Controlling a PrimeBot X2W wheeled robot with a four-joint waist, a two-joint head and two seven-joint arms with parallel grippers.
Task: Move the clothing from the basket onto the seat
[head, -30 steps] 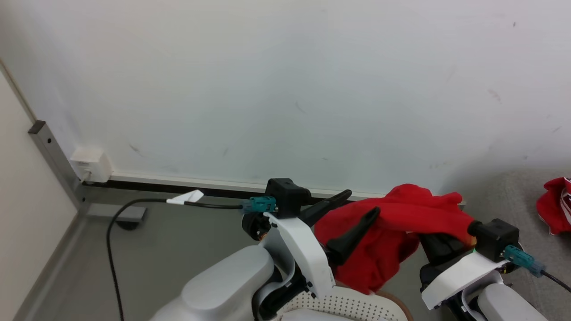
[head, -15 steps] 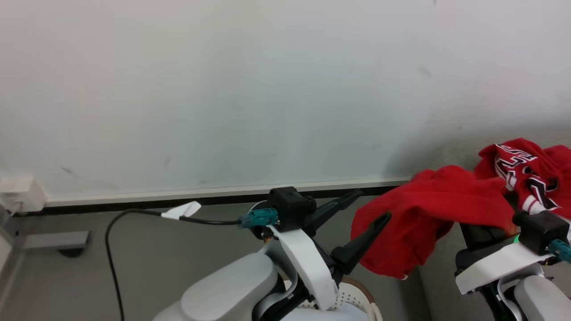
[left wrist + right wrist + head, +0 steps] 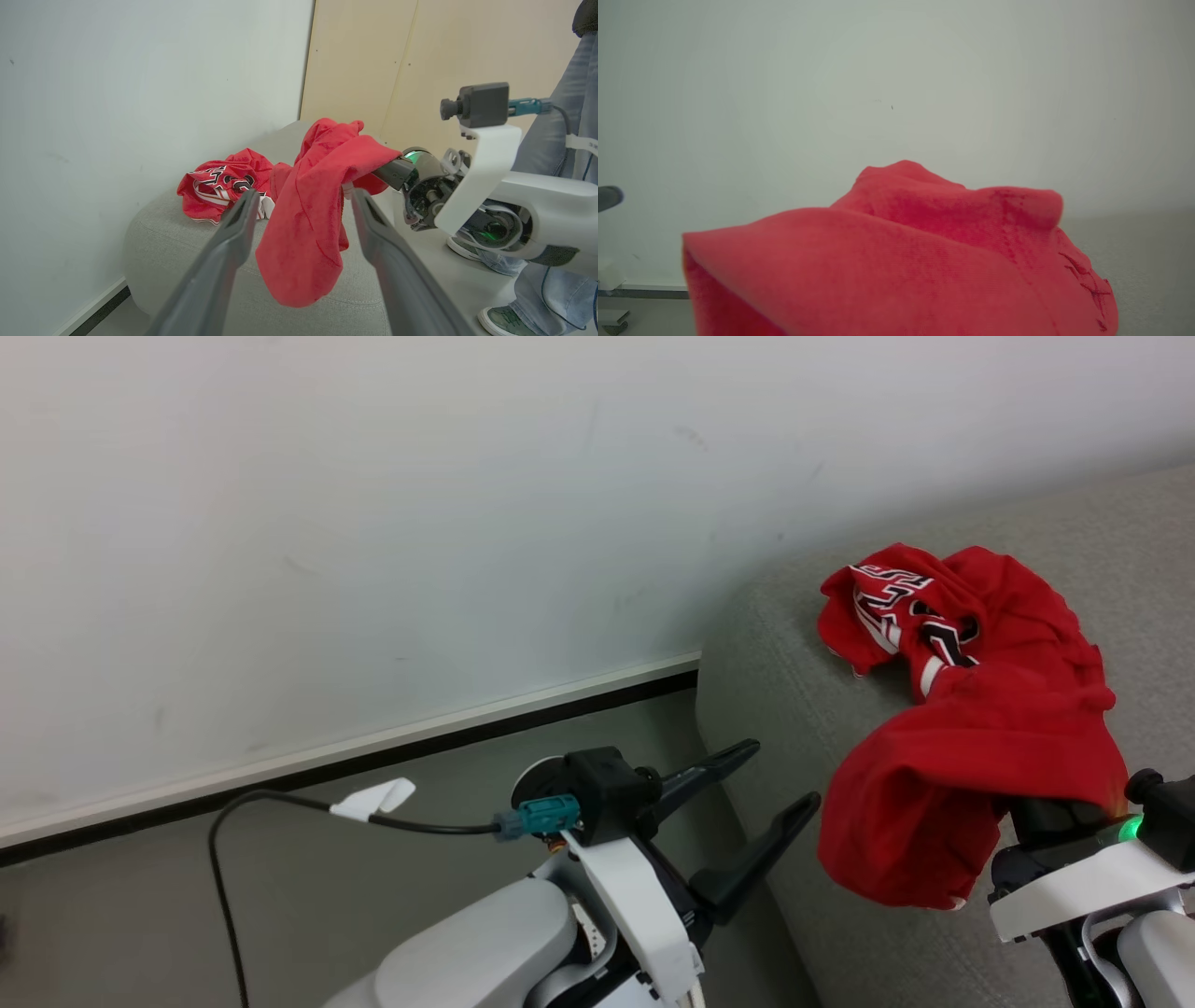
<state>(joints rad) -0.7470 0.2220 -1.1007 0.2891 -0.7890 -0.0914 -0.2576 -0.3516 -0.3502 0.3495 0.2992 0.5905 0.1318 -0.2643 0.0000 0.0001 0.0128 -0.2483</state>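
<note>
Presently on record: sofa (image 3: 775,653), light grey, at the right against the white wall (image 3: 420,523). Lettered red garment (image 3: 887,602), crumpled, lying on the sofa's far part close to the wall. Plain red garment (image 3: 971,765), nearer, hanging in folds from the right gripper (image 3: 391,171) over the sofa's left end (whether its lower hem touches the upholstery cannot be told); its upper edge meets or overlaps the lettered piece in the head view. Right gripper's fingers: buried in the cloth, drawn narrow where they enter it, holding that garment. Left gripper (image 3: 773,777): raised at the sofa's left edge above the grey floor (image 3: 392,887), fingers (image 3: 761,849) spread wide and empty, apart from both garments. Black cable (image 3: 448,826) with a white tag (image 3: 375,796), running left from the left wrist and looping down in the air. Person: jeans-clad legs (image 3: 577,65) and a greenish shoe (image 3: 507,322), standing beyond the right arm in the left wrist view.
</note>
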